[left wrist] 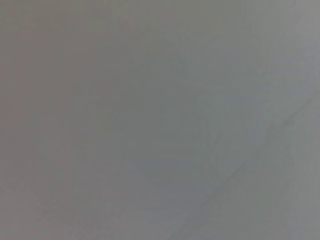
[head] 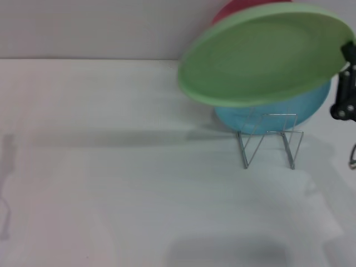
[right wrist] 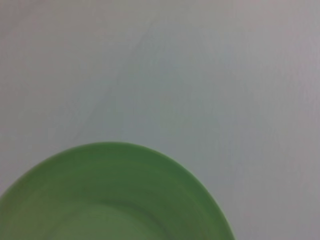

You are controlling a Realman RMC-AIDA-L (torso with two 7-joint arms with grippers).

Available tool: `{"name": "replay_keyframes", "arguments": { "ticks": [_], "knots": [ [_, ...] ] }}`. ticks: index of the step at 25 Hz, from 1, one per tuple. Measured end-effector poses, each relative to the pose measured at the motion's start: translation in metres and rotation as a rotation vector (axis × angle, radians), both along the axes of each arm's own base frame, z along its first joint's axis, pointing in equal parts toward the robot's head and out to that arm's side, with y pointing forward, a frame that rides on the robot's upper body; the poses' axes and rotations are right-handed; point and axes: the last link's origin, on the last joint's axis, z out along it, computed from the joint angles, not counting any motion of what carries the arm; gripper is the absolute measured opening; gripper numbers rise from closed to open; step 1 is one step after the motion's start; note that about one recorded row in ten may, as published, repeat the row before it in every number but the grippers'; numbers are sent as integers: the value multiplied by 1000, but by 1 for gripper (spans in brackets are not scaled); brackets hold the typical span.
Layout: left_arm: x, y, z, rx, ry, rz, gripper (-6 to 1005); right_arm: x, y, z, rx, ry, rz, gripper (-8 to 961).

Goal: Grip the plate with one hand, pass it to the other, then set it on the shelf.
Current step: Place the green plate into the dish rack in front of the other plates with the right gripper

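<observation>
The plate (head: 264, 55) is hanging above the tabletop's (head: 111, 183) far right part, over the shelf (head: 271, 139). Another plate (head: 272, 114) is standing in the shelf, a third (head: 233, 10) sitting behind it.

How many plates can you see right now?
3: the green plate held in the air by the right gripper, a blue plate standing at the wire shelf, a red one behind. More may be hidden.
</observation>
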Motion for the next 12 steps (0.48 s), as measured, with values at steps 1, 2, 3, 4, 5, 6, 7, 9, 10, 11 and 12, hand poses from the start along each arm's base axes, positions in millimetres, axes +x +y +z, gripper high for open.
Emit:
{"name": "replay_keyframes", "arguments": {
  "ticks": [1, 2, 3, 4, 5, 6, 7, 9, 10, 11, 12],
  "knots": [
    [0, 0, 0, 0, 0, 0, 552, 0, 0, 0, 0, 0, 0, 15],
    [1, 0, -3, -7, 0, -1, 571, 6, -3, 4, 10, -17, -6, 16],
    [1, 0, -3, -7, 0, -1, 590, 6, -3, 4, 10, -17, -6, 16],
    [1, 1, -4, -9, 0, -1, 609, 8, -4, 6, 16, -24, -9, 16],
    [2, 1, -6, -15, 1, -2, 627, 14, -6, 11, 30, -36, -16, 16],
    [2, 1, -6, -17, 1, -3, 646, 16, -7, 14, 37, -40, -19, 16],
    [2, 1, -7, -19, 1, -3, 665, 18, -8, 15, 44, -43, -22, 15],
    [2, 1, -7, -20, 1, -3, 705, 20, -9, 17, 50, -48, -23, 15],
    [2, 1, -8, -22, 0, -1, 724, 22, -10, 20, 57, -60, -26, 15],
    [2, 1, -8, -22, 0, -1, 744, 22, -10, 20, 57, -60, -26, 15],
    [3, 1, -9, -27, 2, -3, 764, 23, -10, 21, 57, -64, -27, 15]
  ]
}}
